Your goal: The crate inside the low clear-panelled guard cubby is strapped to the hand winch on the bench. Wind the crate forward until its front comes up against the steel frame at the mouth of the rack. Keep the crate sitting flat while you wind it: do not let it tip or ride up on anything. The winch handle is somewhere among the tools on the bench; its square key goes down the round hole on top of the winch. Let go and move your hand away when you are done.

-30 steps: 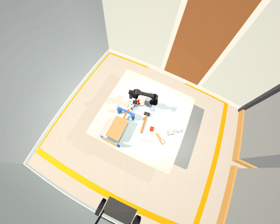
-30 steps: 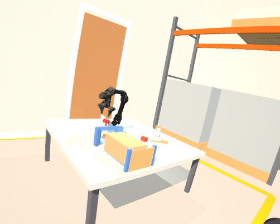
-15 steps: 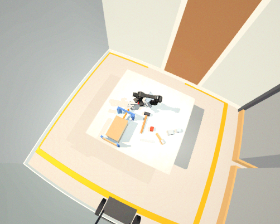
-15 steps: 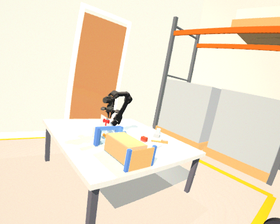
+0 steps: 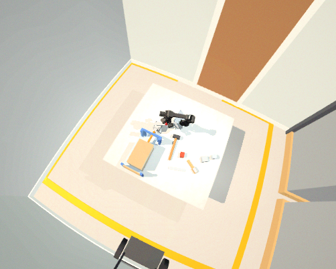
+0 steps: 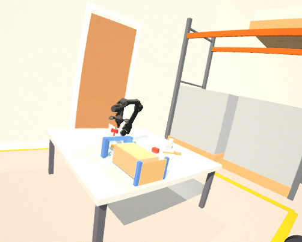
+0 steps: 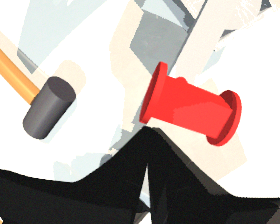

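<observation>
We see the crate [image 5: 140,154] [image 6: 135,150] flat and level, short of the frame.
Our crate is a tan box inside the cubby [image 5: 142,174] [image 6: 138,173], whose blue posts flank the end away from the winch [image 5: 156,127] [image 7: 238,14]; the blue frame [image 5: 151,133] [image 6: 117,138] stands just beyond the crate's other end, a gap between them. We see an orange strap [image 5: 150,138] [image 6: 112,145] in that gap, toward the pale, round-topped winch. Our red handle [image 5: 166,124] [image 6: 114,131] [image 7: 191,106], a flanged crossbar on a stem, is near the winch; we cannot make out its key.
</observation>
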`<action>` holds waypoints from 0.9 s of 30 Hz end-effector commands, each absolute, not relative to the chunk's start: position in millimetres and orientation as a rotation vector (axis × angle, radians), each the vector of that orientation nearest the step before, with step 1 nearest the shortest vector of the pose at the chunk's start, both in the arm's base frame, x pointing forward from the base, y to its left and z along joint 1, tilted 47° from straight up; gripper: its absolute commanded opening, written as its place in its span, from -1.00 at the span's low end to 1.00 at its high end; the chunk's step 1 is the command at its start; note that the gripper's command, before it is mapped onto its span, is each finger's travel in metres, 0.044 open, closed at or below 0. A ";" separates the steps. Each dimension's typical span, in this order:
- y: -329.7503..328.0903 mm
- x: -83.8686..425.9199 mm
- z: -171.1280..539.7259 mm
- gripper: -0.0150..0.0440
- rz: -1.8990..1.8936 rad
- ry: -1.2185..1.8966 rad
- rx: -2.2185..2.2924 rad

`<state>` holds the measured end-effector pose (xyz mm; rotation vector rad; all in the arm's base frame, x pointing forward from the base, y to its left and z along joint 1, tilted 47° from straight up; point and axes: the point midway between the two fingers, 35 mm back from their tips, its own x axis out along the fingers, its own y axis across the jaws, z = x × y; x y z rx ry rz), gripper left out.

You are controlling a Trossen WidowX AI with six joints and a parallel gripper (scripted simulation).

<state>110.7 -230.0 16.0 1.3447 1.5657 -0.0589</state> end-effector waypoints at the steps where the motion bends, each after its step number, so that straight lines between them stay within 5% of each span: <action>1: -225.9 111.9 13.0 -0.49 -0.053 1.562 1.346; 27: -242.5 126.6 -5.9 -0.49 -0.053 1.560 1.344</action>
